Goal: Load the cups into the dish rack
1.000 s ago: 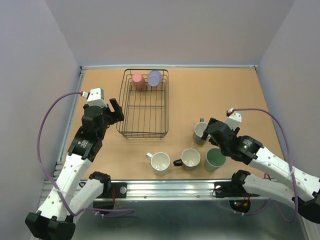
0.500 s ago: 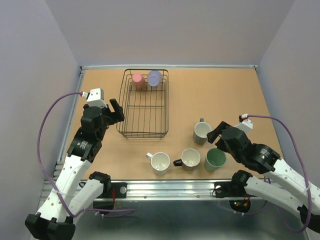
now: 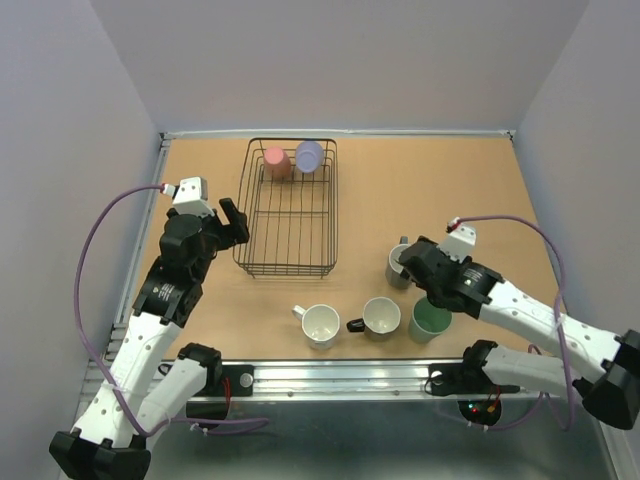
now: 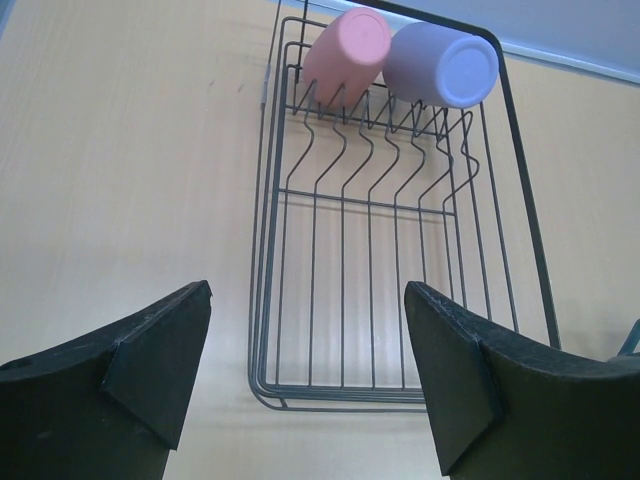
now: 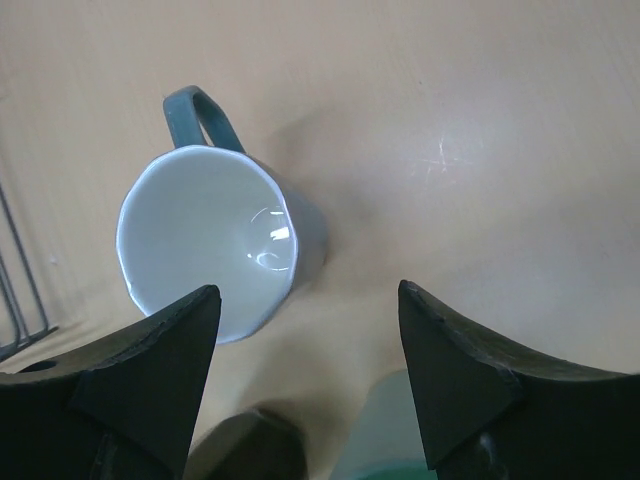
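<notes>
We are looking at the black wire rack [image 3: 288, 215], which is lying toward 11 o'clock on the worktop [image 3: 440, 180]. The pink cup [image 3: 276, 162] and the lavender cup [image 3: 310, 156] are leaning side by side at its 12 o'clock end with their bases showing. The pink one is at 9 o'clock of the lavender.

The left pincer [image 4: 308, 300] is hanging at 9 o'clock of the rack, fingers wide apart and gripping nothing. The right pincer [image 5: 306, 300] is hovering, fingers apart and clamping nothing, over a grey-blue cup [image 5: 210, 240] that is white inside, with its handle pointing to 12 o'clock.

Toward 6 o'clock three cups are standing upright in a row: a white cup [image 3: 320, 324], a black-handled cup [image 3: 381, 316] and a green cup [image 3: 432, 318].
</notes>
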`<state>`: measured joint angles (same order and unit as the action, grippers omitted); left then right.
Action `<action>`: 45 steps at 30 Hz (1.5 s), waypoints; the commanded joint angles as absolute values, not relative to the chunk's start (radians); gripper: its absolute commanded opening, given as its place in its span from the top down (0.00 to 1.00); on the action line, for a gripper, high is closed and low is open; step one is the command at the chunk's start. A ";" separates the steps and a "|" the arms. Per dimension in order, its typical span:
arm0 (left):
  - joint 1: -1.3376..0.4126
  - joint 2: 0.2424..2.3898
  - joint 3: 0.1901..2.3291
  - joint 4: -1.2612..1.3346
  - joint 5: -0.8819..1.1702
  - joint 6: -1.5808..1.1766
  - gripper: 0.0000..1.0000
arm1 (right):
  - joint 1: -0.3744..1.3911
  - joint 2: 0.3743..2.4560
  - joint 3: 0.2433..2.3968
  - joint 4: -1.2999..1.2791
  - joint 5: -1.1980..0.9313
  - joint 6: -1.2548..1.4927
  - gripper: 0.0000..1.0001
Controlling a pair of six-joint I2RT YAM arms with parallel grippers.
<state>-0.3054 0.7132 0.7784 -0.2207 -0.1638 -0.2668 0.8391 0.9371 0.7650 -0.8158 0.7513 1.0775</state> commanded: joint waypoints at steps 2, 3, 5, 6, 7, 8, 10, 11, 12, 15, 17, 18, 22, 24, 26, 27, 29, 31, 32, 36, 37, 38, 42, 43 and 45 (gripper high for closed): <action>-0.301 0.696 0.772 -0.173 -0.141 -0.253 0.11 | 0.827 1.090 0.868 -0.709 0.834 1.020 0.25; -0.301 0.693 0.770 -0.175 -0.141 -0.253 0.11 | 0.816 1.115 0.874 -0.689 0.821 0.996 0.26; -0.301 0.690 0.770 -0.172 -0.140 -0.253 0.11 | 0.766 1.160 0.873 -0.655 0.773 0.965 0.28; -0.301 0.686 0.770 -0.172 -0.140 -0.253 0.11 | 0.746 1.166 0.868 -0.629 0.755 0.945 0.31; -0.301 0.684 0.767 -0.172 -0.138 -0.255 0.11 | 0.726 1.172 0.864 -0.617 0.740 0.937 0.34; -0.301 0.684 0.769 -0.172 -0.137 -0.253 0.11 | 0.694 1.169 0.848 -0.601 0.712 0.927 0.36; -0.301 0.683 0.769 -0.172 -0.135 -0.253 0.11 | 0.667 1.160 0.836 -0.575 0.687 0.904 0.41; -0.301 0.683 0.770 -0.170 -0.133 -0.253 0.11 | 0.649 1.154 0.830 -0.569 0.667 0.897 0.42; -0.301 0.684 0.769 -0.170 -0.133 -0.255 0.11 | 0.643 1.152 0.825 -0.563 0.658 0.890 0.43; -0.299 0.683 0.770 -0.170 -0.129 -0.253 0.11 | 0.635 1.161 0.807 -0.548 0.627 0.877 0.45; -0.301 0.680 0.770 -0.170 -0.129 -0.253 0.11 | 0.635 1.172 0.796 -0.528 0.615 0.868 0.48; -0.301 0.681 0.770 -0.170 -0.129 -0.252 0.11 | 0.634 1.184 0.787 -0.516 0.601 0.867 0.50; -0.301 0.683 0.769 -0.172 -0.132 -0.253 0.11 | 0.634 1.209 0.767 -0.482 0.569 0.862 0.57; -0.301 0.683 0.769 -0.172 -0.135 -0.252 0.11 | 0.634 1.221 0.758 -0.469 0.555 0.859 0.62; -0.301 0.683 0.769 -0.173 -0.137 -0.253 0.11 | 0.632 1.227 0.744 -0.462 0.543 0.861 0.66; -0.301 0.684 0.769 -0.173 -0.138 -0.253 0.11 | 0.632 1.229 0.738 -0.454 0.529 0.861 0.72; -0.301 0.686 0.769 -0.173 -0.138 -0.253 0.11 | 0.632 1.224 0.721 -0.443 0.517 0.864 0.77; -0.301 0.689 0.769 -0.175 -0.140 -0.253 0.11 | 0.634 1.218 0.710 -0.437 0.517 0.864 0.87; -0.301 0.690 0.769 -0.175 -0.140 -0.252 0.11 | 0.632 1.210 0.701 -0.436 0.518 0.864 0.91; -0.301 0.701 0.770 -0.175 -0.141 -0.252 0.11 | 0.630 1.184 0.693 -0.431 0.528 0.856 1.00; -0.301 0.703 0.772 -0.178 -0.143 -0.249 0.12 | 0.630 1.178 0.695 -0.430 0.531 0.853 1.00; -0.301 0.701 0.776 -0.182 -0.147 -0.252 0.12 | 0.629 1.172 0.699 -0.431 0.537 0.848 1.00; -0.301 0.673 0.772 -0.167 -0.126 -0.250 0.12 | 0.614 1.135 0.758 -0.431 0.561 0.816 1.00; -0.301 0.667 0.775 -0.163 -0.117 -0.253 0.12 | 0.603 1.121 0.800 -0.431 0.568 0.795 1.00; -0.301 0.670 0.779 -0.164 -0.080 -0.271 0.12 | 0.589 1.114 0.845 -0.431 0.575 0.769 1.00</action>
<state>-0.3054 0.6899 0.7784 -0.2184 -0.1261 -0.2665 0.6163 1.1725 0.7231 -0.4904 0.5411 0.8135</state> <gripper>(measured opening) 0.877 0.196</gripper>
